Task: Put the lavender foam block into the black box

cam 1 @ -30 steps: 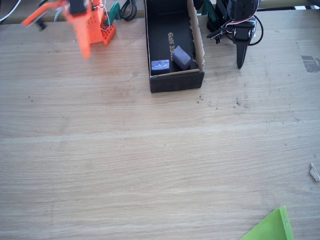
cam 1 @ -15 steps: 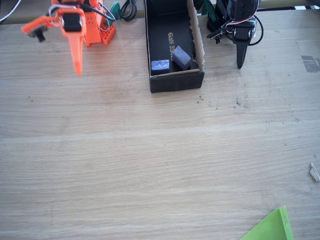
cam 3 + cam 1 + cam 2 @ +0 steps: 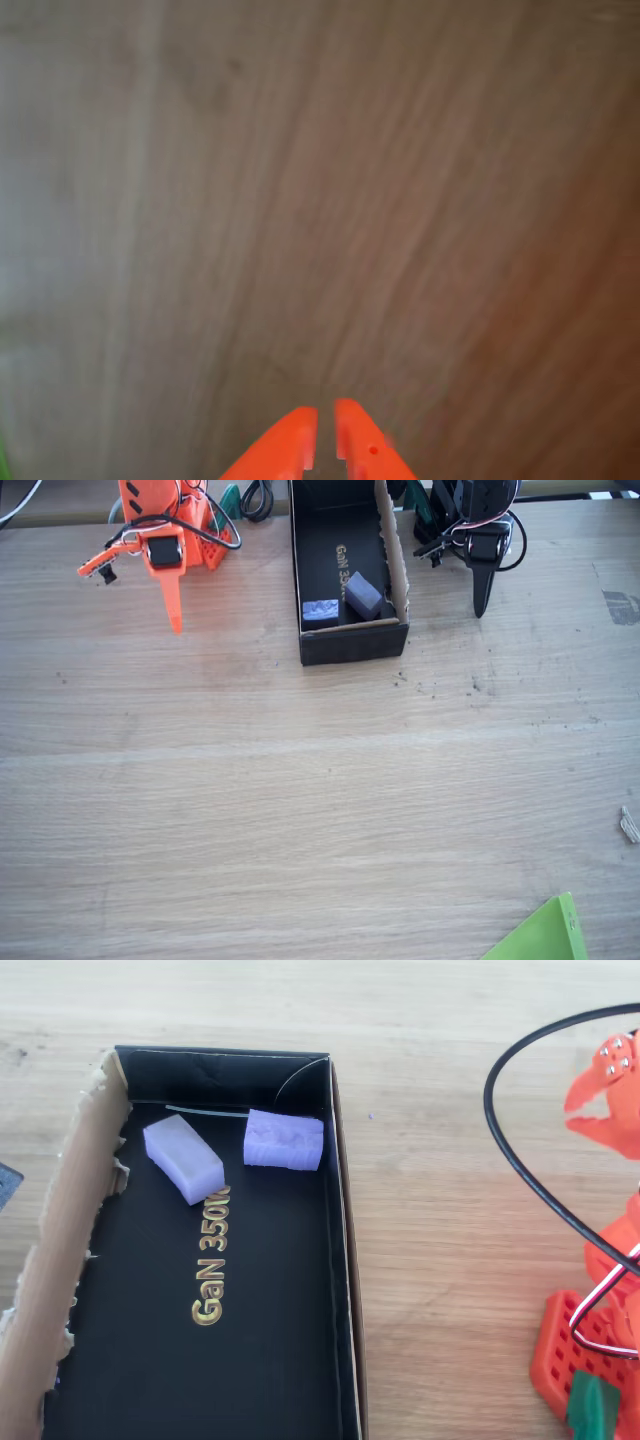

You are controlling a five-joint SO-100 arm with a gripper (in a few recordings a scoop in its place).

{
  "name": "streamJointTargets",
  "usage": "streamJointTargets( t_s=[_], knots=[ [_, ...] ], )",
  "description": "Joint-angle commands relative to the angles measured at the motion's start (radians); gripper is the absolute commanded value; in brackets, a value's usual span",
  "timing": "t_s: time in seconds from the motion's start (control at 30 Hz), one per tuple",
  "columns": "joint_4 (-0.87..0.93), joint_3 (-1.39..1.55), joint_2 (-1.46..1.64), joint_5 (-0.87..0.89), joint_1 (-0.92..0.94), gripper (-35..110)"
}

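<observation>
The black box (image 3: 398,570) stands open at the back of the table, with gold lettering on its floor (image 3: 260,1340). Inside it, against the end wall, lies the lavender foam block (image 3: 320,610) (image 3: 284,1139), bluish and rough-faced. A second smooth purple block (image 3: 363,595) (image 3: 183,1158) rests at an angle beside it. My orange gripper (image 3: 176,623) hangs over bare wood well to the left of the box in the fixed view. In the wrist view, the gripper (image 3: 325,415) is shut with nothing between the fingers.
My orange base (image 3: 190,540) and its cables (image 3: 520,1160) sit just beside the box. A green sheet corner (image 3: 545,935) lies at the table's front right. Wide bare wood stretches in front of the box.
My arm has folded back beside its base, and the gripper has swung down and slightly right to point at the table. Both blocks stay where they were in the box.
</observation>
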Motion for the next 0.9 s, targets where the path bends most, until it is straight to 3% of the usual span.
streamJointTargets(
  t_s=[0.0,0.2,0.87],
  knots=[
    [0.028,0.003,0.011,0.110,-0.002,0],
    [0.051,0.003,0.011,-0.012,-0.025,0],
    [0.052,0.003,0.011,-0.012,-0.034,0]
  ],
)
